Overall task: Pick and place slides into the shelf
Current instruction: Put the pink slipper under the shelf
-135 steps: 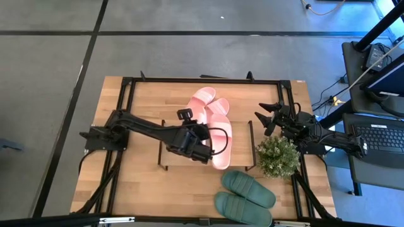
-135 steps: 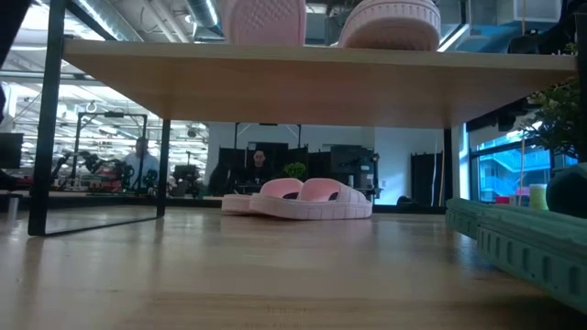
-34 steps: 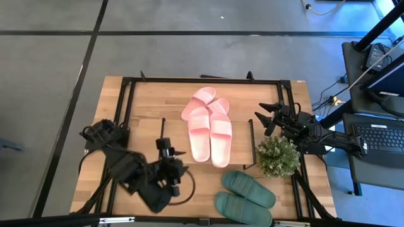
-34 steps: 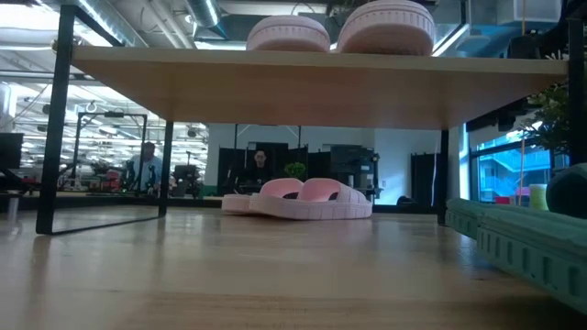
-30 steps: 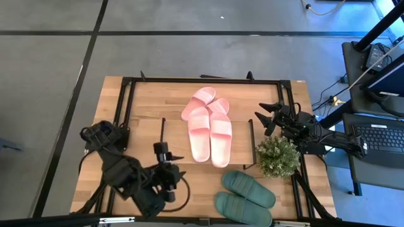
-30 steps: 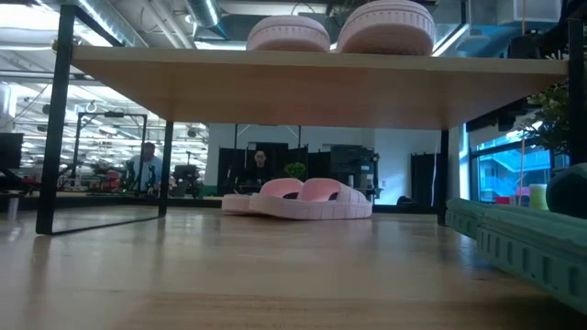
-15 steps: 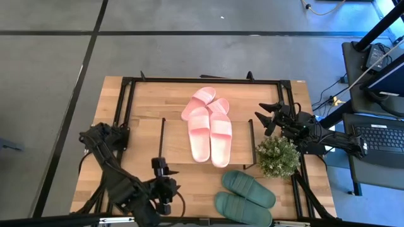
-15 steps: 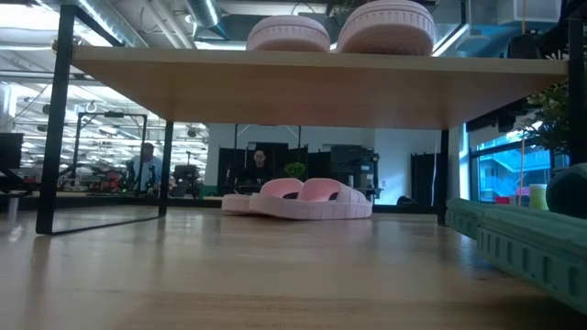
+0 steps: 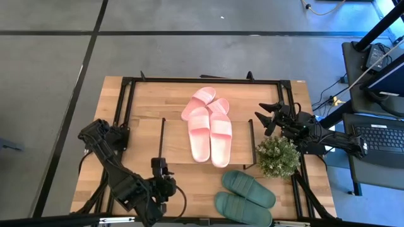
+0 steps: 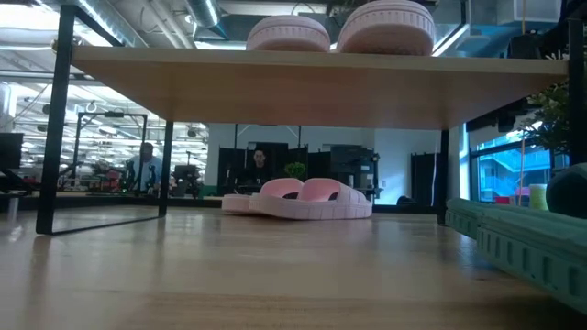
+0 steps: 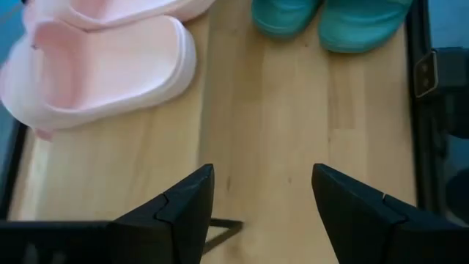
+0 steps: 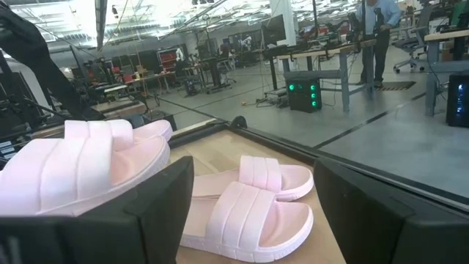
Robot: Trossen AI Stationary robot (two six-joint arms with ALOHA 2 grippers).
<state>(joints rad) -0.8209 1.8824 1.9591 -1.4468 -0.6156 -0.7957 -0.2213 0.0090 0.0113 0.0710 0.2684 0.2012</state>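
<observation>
One light pink pair of slides (image 9: 210, 135) lies flat on the shelf's wooden top board (image 9: 178, 142), also seen in the low view as slides (image 10: 339, 27) on the board (image 10: 303, 87). A second pink pair (image 9: 205, 101) rests on the table beyond the shelf (image 10: 303, 197). The dark green pair (image 9: 243, 192) lies on the table near the front edge. My left gripper (image 9: 165, 188) hovers open by the near edge, left of the green pair, with nothing between its fingers (image 11: 260, 198). My right gripper (image 9: 265, 118) waits open at the right, facing both pink pairs (image 12: 253, 172).
A small potted plant (image 9: 278, 156) stands at the right, between my right gripper and the green slides. A black metal frame (image 9: 126, 82) runs around the table's edges. Bare wood lies left of the shelf (image 9: 139, 126). People and benches show in the room behind.
My left gripper has drawn back from the shelf's near left corner toward the table's near edge, now open and holding nothing. The slides and my right arm have kept still.
</observation>
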